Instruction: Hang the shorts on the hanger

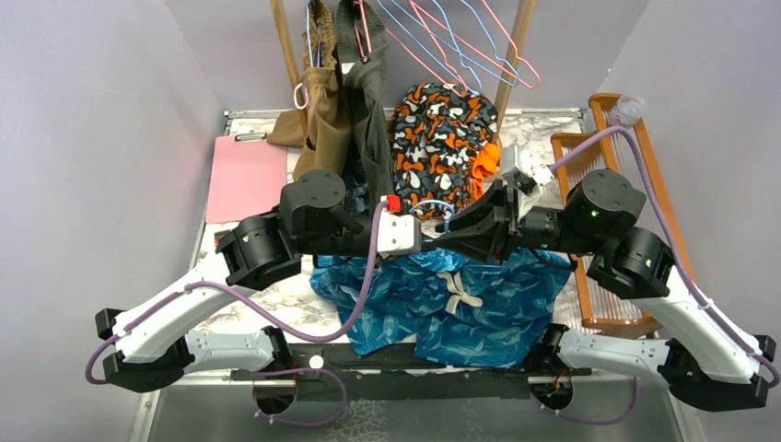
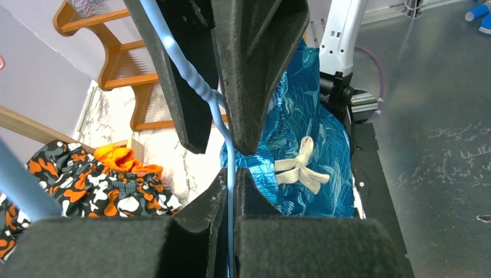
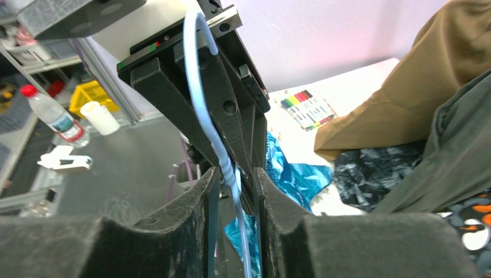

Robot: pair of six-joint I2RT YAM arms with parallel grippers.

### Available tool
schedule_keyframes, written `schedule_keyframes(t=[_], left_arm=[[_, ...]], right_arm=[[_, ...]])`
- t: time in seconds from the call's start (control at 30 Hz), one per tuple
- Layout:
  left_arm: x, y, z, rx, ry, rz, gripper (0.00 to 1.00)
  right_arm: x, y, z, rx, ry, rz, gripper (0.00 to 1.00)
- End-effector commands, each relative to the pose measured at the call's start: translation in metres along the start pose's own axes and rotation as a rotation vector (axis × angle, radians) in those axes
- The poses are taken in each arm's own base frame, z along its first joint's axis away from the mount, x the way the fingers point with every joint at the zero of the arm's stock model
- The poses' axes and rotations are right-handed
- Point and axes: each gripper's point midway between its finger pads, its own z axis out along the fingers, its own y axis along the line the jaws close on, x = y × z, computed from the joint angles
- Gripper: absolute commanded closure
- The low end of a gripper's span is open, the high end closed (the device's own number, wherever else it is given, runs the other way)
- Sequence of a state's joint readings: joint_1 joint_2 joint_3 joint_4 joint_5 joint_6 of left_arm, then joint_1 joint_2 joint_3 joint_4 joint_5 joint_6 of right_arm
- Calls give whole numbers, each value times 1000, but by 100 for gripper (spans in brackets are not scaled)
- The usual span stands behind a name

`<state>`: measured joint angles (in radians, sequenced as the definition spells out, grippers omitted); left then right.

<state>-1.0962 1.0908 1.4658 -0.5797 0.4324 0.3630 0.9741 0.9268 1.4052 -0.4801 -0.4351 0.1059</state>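
The teal-blue shorts (image 1: 460, 304) lie crumpled on the table's near middle, cream drawstring bow facing up; they also show in the left wrist view (image 2: 324, 145). Just above them both grippers meet tip to tip. My left gripper (image 1: 433, 228) (image 2: 230, 174) is shut on the thin light-blue wire of the hanger (image 2: 191, 72). My right gripper (image 1: 453, 230) (image 3: 234, 174) stands open around the same hanger (image 3: 200, 75), with the wire running loose through the gap between its fingers. Most of the hanger is hidden by the arms in the top view.
An orange, black and white garment (image 1: 442, 138) lies behind the grippers. Tan (image 1: 322, 110) and olive (image 1: 368, 110) garments hang from the back rail with pink hangers (image 1: 497, 46). A pink clipboard (image 1: 244, 175) lies at the left and a wooden rack (image 1: 608, 184) at the right.
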Motion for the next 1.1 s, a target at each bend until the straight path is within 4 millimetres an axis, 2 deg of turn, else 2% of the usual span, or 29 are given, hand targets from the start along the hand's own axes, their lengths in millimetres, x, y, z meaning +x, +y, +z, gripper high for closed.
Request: schedule_keyframes(t=[0.0, 0.1, 0.23, 0.3, 0.47, 0.57, 0.7, 0.73, 0.77, 0.8, 0.83, 0.87, 0.97, 1.07], left_arm=[[-43, 0, -12, 6, -141, 46, 100], [-46, 0, -13, 3, -149, 50, 100], [-49, 0, -16, -1, -157, 56, 100], [-51, 0, -17, -4, -160, 60, 100], [-49, 1, -16, -4, -157, 60, 100], [-50, 1, -16, -3, -160, 61, 100], [-48, 9, -16, -48, -150, 54, 100], [-47, 12, -17, -68, -146, 49, 89], [-47, 14, -19, -85, -144, 48, 74], [-45, 16, -21, -101, -140, 46, 51], [-44, 19, -24, -126, -134, 46, 33], [-41, 23, -28, -160, -126, 47, 20], [-42, 34, -49, -268, -122, 54, 5], [-53, 40, -76, -362, -156, 60, 1]], right_arm=[[-12, 6, 6, -42, -43, 1, 75], [-12, 6, 7, -45, -39, -2, 78], [-7, 0, 7, -15, -12, -16, 68], [-6, -2, 5, -2, -7, -25, 68], [-5, 0, 5, -12, 3, -38, 81], [-5, 1, 4, -22, 5, -44, 98], [-13, 0, 3, -1, -23, -28, 99], [-16, -3, 2, 17, -30, -23, 99], [-19, -5, 1, 37, -34, -21, 99], [-23, -9, 0, 63, -40, -20, 99], [-27, -12, -2, 87, -41, -16, 99], [-30, -18, -2, 122, -36, -12, 99], [-42, -39, -10, 265, -29, 1, 99], [-50, -60, -22, 405, 7, -5, 99]])
